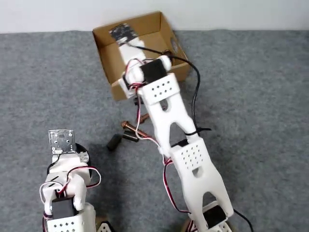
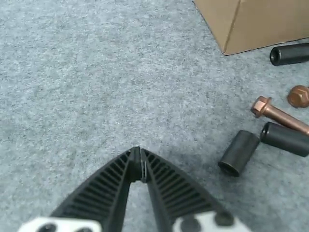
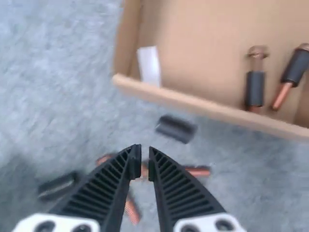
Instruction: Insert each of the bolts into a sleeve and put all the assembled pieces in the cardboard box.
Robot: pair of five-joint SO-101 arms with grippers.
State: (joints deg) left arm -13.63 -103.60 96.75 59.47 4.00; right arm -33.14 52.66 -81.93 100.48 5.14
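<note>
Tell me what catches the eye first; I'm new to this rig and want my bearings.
The right arm, stretched over the grey carpet to the cardboard box, where two assembled pieces lie. Next, loose copper bolts and black sleeves scattered on the carpet just outside the box.

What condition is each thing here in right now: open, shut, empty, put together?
Left gripper, shut, empty.
Right gripper, slightly open, empty.
Cardboard box, open-topped, holding two assembled pieces.
Sleeves on the carpet, loose, unassembled.
Bolts on the carpet, loose, not inserted.
</note>
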